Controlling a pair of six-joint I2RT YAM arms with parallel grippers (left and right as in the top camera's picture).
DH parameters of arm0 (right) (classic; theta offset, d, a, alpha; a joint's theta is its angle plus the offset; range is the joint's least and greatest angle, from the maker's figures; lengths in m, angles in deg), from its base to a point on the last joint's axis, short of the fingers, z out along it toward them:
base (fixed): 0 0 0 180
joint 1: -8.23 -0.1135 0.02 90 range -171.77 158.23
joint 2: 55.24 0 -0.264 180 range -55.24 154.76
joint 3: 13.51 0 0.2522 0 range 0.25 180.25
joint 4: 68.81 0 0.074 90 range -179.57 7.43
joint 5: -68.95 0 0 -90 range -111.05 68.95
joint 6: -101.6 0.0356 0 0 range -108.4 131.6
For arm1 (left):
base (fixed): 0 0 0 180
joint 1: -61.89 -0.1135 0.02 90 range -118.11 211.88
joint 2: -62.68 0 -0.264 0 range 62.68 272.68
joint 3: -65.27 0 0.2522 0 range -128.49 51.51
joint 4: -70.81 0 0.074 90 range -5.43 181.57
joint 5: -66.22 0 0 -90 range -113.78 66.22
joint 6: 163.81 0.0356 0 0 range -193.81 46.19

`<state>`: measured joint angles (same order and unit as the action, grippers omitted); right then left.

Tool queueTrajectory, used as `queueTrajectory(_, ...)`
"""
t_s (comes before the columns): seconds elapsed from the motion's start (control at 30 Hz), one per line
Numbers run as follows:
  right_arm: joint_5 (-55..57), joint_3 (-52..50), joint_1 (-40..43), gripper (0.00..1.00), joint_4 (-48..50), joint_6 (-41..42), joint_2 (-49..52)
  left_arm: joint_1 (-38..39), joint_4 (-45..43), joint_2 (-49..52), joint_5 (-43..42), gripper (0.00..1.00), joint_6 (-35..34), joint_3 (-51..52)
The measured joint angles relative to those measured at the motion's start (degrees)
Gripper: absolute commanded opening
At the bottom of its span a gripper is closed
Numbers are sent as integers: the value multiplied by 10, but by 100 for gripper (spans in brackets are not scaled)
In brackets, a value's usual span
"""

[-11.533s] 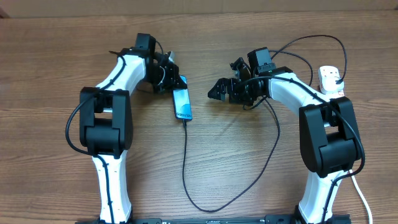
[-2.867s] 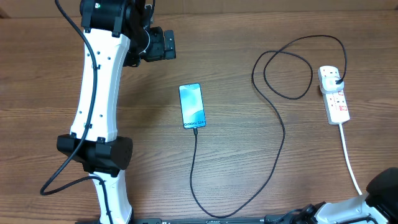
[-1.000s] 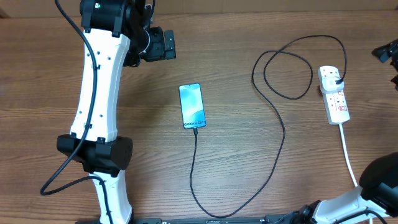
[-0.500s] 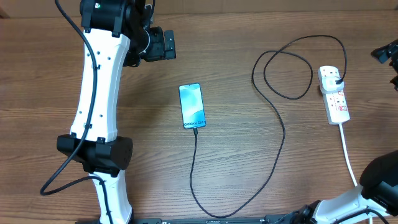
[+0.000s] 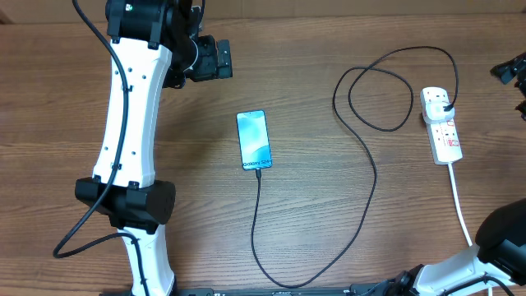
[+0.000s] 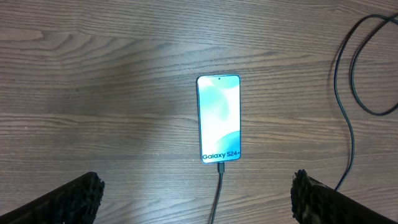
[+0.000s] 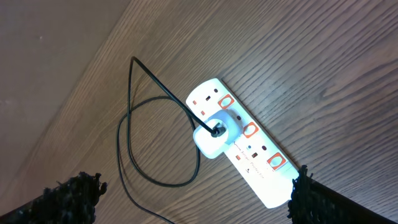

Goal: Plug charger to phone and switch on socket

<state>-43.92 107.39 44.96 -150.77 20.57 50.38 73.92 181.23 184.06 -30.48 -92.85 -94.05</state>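
The phone (image 5: 254, 139) lies flat mid-table with its light-blue screen lit. The charger (image 5: 371, 168), a thin black cable, is plugged into the phone's near end, curves across the table, loops, and ends at a white plug (image 7: 214, 134) seated in the socket (image 5: 442, 125). My left gripper (image 5: 209, 59) hangs open high above the table, and the left wrist view looks down on the phone (image 6: 219, 118) between its fingertips (image 6: 79, 198). My right gripper (image 7: 194, 194) is open above the socket (image 7: 249, 149), touching nothing; overhead it shows at the right edge (image 5: 514, 72).
The socket's white cord (image 5: 463, 212) runs toward the front right corner. The charger's loop (image 5: 380, 89) lies between phone and socket. The left arm's white links (image 5: 127, 123) stand tall over the left side of the wooden table (image 5: 74, 99).
Nothing has moved in the last second. Before that, both arms lifted away from the phone, which now lies straighter, and the right gripper came in at the right edge.
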Motion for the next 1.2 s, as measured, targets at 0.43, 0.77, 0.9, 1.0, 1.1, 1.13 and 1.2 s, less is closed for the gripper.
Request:
queueTrajectory(0.43,8,0,0,100,0,0,0,0,0,0,0,100,0,0)
queueTrajectory(0.77,8,0,0,100,-1,0,0,0,0,0,0,100,0,0)
queueTrajectory(0.9,8,0,0,100,-1,0,0,0,0,0,0,100,0,0)
queueTrajectory(1.0,8,0,0,100,-1,0,0,0,0,0,0,100,0,0)
queueTrajectory(1.1,8,0,0,100,-1,0,1,0,0,0,0,100,0,0)
queueTrajectory(1.13,9,0,0,100,-1,0,1,0,0,0,0,100,0,0)
queueTrajectory(1.2,8,0,0,100,-1,0,2,0,0,0,0,100,0,0)
